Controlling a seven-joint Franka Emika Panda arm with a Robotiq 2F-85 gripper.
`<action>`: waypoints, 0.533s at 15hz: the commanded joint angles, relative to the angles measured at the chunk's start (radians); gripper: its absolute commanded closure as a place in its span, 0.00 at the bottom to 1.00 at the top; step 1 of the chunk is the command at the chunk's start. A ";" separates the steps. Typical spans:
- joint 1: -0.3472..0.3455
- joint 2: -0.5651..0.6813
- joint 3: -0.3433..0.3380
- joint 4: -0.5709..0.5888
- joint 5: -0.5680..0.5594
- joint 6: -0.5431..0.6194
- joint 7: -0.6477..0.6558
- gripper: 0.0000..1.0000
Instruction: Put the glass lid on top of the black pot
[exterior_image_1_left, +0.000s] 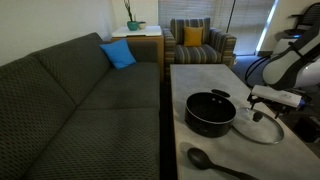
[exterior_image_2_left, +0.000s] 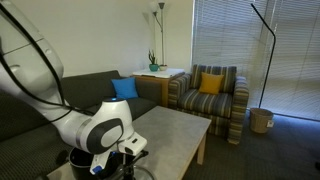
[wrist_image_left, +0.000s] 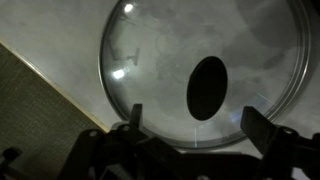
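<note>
My pincer (wrist_image_left: 196, 122) stands wide open and holds nothing; its two dark fingers (wrist_image_left: 135, 118) rise at the lower edge of the wrist view. Straight below it lies the round flat lid of clear glass (wrist_image_left: 150, 60) with a thin metal rim, flat on the pale stone-like table top (wrist_image_left: 45, 22). Its small dark oval knob (wrist_image_left: 207, 88) sits between my fingers and a little ahead, its long axis pointing away from me, so I judge the jaws would close across its narrow side. The glass looks smooth, shiny and probably slippery. The black pot (exterior_image_1_left: 210, 112), matt and uncovered, stands just beside the lid, off to one side of my pincer.
</note>
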 joint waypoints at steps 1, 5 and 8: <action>-0.061 0.086 0.046 0.146 -0.001 -0.057 -0.063 0.00; -0.089 0.083 0.073 0.145 0.005 -0.078 -0.084 0.00; -0.091 0.081 0.084 0.145 0.010 -0.086 -0.083 0.00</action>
